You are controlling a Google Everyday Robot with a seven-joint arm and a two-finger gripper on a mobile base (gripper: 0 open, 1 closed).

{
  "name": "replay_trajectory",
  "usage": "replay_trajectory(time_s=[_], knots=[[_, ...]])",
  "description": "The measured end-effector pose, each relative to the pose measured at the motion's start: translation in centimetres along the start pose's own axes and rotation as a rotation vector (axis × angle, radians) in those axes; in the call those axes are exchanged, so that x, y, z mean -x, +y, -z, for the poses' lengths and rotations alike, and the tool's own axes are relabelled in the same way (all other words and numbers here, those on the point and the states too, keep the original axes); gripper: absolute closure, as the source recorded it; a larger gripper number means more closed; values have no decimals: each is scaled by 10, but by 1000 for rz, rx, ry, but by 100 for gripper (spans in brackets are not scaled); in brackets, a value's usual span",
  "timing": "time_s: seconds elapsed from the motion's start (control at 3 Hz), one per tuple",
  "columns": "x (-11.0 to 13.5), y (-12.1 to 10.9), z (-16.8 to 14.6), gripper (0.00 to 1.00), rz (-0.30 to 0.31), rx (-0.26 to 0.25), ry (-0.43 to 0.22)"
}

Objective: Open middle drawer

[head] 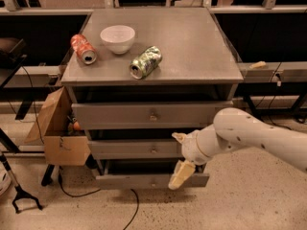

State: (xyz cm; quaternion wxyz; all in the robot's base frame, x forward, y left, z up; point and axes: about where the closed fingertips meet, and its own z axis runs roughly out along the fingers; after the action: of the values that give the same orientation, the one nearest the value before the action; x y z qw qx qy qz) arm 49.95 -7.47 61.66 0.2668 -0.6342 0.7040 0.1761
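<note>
- The pincer [180, 155] is seen open, fingers spread one above the other.
- The middle drawer [129, 149] is found just left of the pincer, its knob [153, 150] not gripped.
- A bowl [117, 37] is noted on the bench [192, 47], above the pincer.

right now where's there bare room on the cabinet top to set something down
The right half of the cabinet top, from the green can to the right edge, is bare. The left is crowded: red can, white bowl. The gripper hangs low before the middle drawer, right of its knob.
</note>
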Motion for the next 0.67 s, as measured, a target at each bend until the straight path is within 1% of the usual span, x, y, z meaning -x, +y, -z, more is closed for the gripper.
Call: replay_trajectory(time_s=[0.33, 0.67], knots=[[-21, -27, -51, 0, -79, 35, 66], [-48, -54, -100, 0, -173, 69, 125]])
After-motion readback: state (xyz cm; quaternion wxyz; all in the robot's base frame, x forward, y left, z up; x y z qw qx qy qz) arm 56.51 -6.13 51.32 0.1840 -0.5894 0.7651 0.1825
